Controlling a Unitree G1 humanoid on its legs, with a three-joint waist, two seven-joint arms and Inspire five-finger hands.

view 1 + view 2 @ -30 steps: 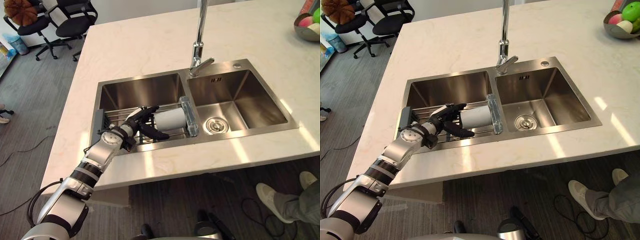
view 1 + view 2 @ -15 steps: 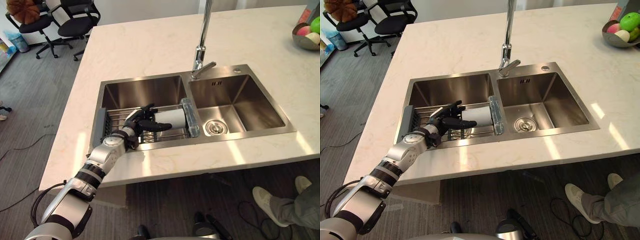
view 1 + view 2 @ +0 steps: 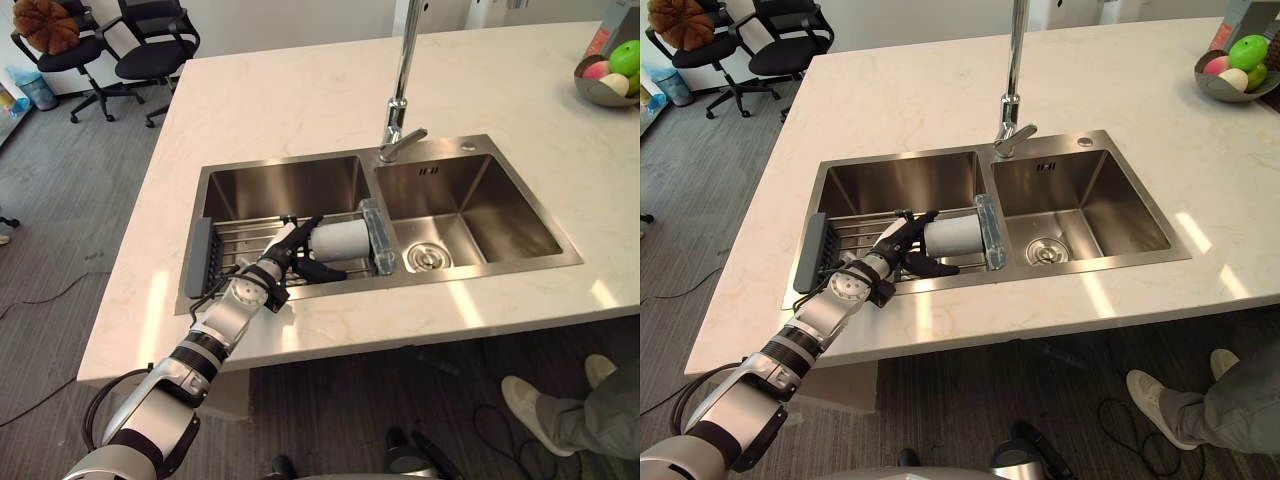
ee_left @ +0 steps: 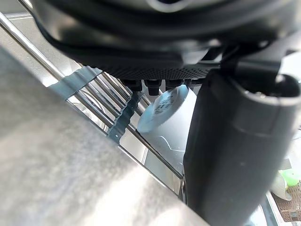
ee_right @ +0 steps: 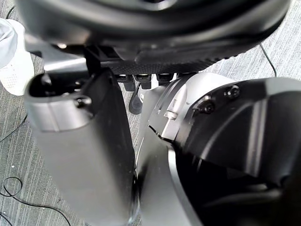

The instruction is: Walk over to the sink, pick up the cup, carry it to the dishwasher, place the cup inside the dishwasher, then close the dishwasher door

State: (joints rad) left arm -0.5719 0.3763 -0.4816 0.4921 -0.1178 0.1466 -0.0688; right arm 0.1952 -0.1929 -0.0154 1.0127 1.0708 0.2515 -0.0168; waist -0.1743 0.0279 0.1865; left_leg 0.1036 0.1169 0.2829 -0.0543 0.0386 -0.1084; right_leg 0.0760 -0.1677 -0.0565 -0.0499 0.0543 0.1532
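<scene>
Cup, label unreadable, lies on rack between left hand's uncurled fingers and thumb.

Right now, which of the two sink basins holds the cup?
The left basin, spanned by the wire rack: the white cup lies on its side there, at the left hand. The right basin shows its drain.

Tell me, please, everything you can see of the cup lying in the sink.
The cup is a plain white cylinder, looking like paper or plastic, lying on its side on the wire rack across the sink's left basin. Its round base, bearing a printed label, faces the left hand, whose open fingers reach over that end with the thumb along the near side; contact cannot be confirmed. Its other end lies by the rack's clear end piece.
</scene>
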